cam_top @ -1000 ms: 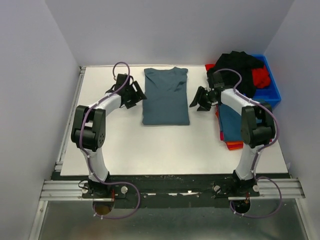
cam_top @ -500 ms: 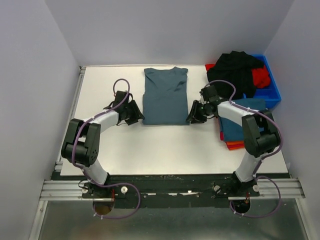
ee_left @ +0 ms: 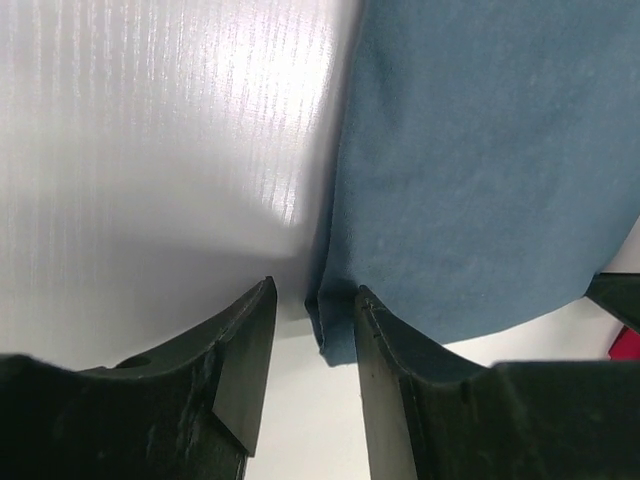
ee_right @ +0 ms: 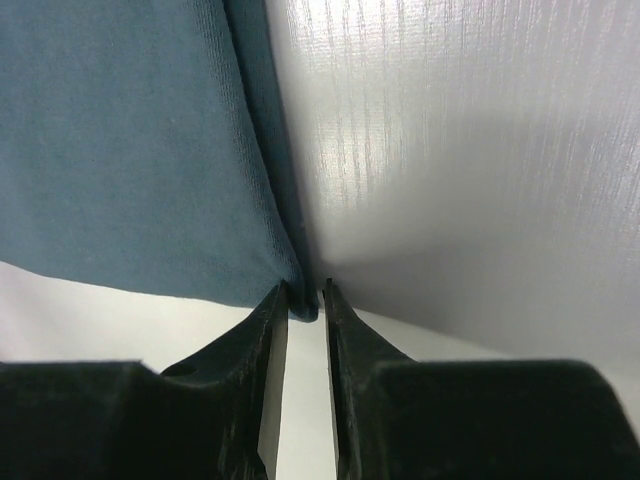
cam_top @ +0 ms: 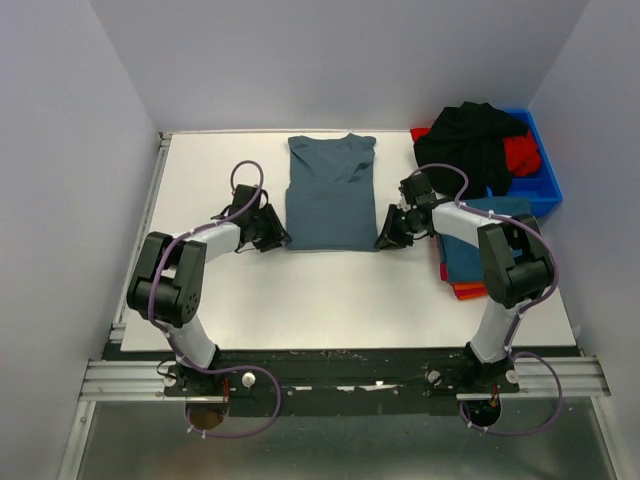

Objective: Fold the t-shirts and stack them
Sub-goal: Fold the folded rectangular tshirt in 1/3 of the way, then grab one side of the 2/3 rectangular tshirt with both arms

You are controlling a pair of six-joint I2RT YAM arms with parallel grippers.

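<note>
The folded teal t-shirt point(cam_top: 331, 193) lies flat at the middle of the table point(cam_top: 300, 300), with the left gripper point(ee_left: 315, 300) parted astride its near left corner and the right gripper point(ee_right: 305, 292) narrowed around its near right corner, actual clamping not determinable.

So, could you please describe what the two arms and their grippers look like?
Both the left arm and right arm have white links between bulky black joint housings, with a thin purple cable looping loosely along each. The left gripper and right gripper are matte black, each with two flat, wedge-shaped fingers tapering to the tips. No markings are visible.
</note>
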